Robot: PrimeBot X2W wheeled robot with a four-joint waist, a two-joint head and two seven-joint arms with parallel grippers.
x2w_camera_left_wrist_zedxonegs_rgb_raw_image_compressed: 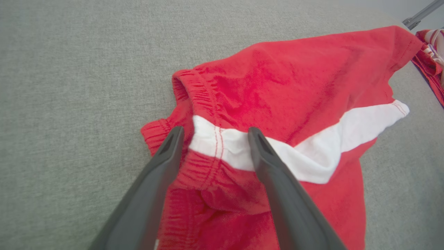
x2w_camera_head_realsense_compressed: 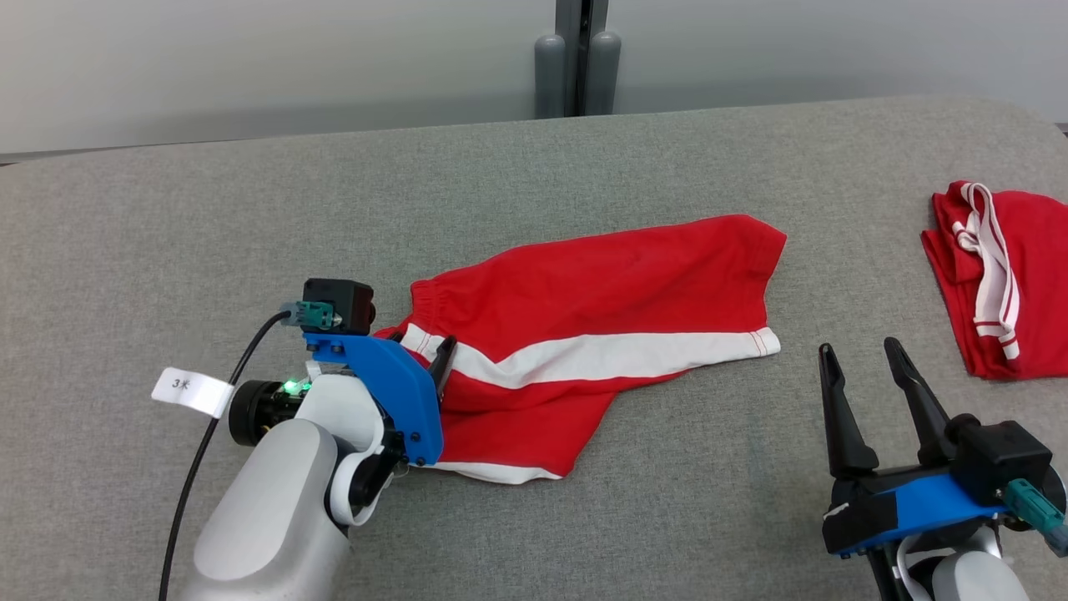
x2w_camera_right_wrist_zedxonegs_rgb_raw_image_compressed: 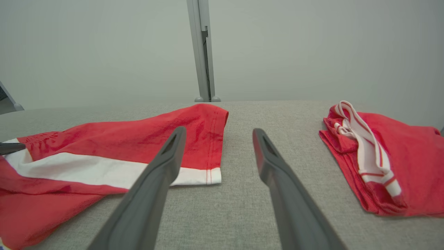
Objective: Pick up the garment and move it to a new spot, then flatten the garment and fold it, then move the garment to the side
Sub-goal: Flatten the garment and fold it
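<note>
The garment [x2w_camera_head_realsense_compressed: 601, 292] is a pair of red shorts with a broad white stripe, lying spread and slightly rumpled on the grey table [x2w_camera_head_realsense_compressed: 250, 209]. My left gripper [x2w_camera_head_realsense_compressed: 424, 340] is at its left end, over the elastic waistband. In the left wrist view the left gripper [x2w_camera_left_wrist_zedxonegs_rgb_raw_image_compressed: 215, 133] stands open, with the waistband and the start of the white stripe on the garment [x2w_camera_left_wrist_zedxonegs_rgb_raw_image_compressed: 295, 86] between its fingers; nothing is pinched. My right gripper [x2w_camera_head_realsense_compressed: 859, 349] is open near the front right, apart from the cloth. The right gripper [x2w_camera_right_wrist_zedxonegs_rgb_raw_image_compressed: 218, 132] points past the leg hem of the garment [x2w_camera_right_wrist_zedxonegs_rgb_raw_image_compressed: 121, 139].
A second red garment [x2w_camera_head_realsense_compressed: 1026, 284] with white trim lies bunched at the table's right edge, also seen as that red pile [x2w_camera_right_wrist_zedxonegs_rgb_raw_image_compressed: 399, 156] in the right wrist view. A grey post [x2w_camera_head_realsense_compressed: 580, 58] stands behind the table's far edge. Bare cloth surface lies between the two garments.
</note>
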